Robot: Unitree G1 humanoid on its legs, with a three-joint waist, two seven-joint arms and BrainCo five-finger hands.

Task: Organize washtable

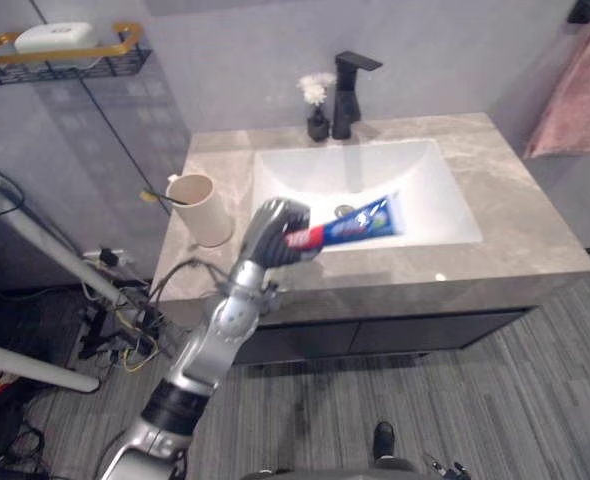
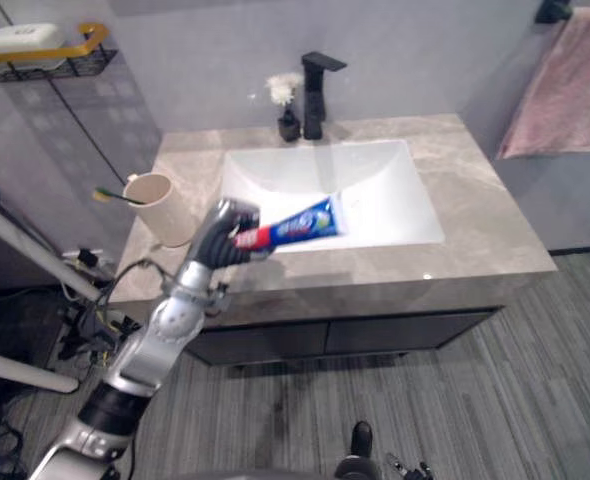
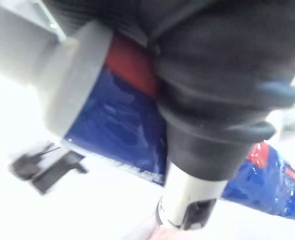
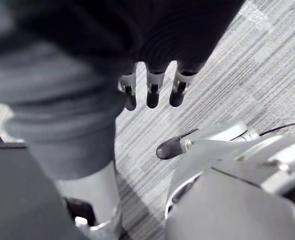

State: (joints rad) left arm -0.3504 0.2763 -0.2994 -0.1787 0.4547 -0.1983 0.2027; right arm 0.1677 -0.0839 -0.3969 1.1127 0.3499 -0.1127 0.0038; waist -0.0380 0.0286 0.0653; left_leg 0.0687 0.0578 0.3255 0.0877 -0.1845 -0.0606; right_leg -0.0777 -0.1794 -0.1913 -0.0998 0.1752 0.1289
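This is a bathroom with a grey stone table (image 1: 535, 230) against the wall. A white sink (image 1: 415, 170) is set in the middle of it. At the back edge stands a black tap (image 1: 347, 90). Just beside the tap is a little black vase (image 1: 318, 110) with a white flower. Near the left edge of the table stands a cream cup (image 1: 200, 210), and a toothbrush (image 1: 155, 197) sticks out of it. A pink towel (image 1: 580, 100) hangs on the wall past the right edge. A wire shelf (image 1: 65, 55) with a white soap (image 1: 55, 37) hangs on the wall to the left.

The left hand (image 1: 275, 232) is by the front left corner of the sink. Its fingers are curled tight round the cap end of a blue and red toothpaste tube (image 1: 360, 222). The flat end of the tube points out over the sink.

The right hand (image 4: 152, 95) hangs over the grey floor (image 4: 267, 75). Its fingers are straight and hold nothing.
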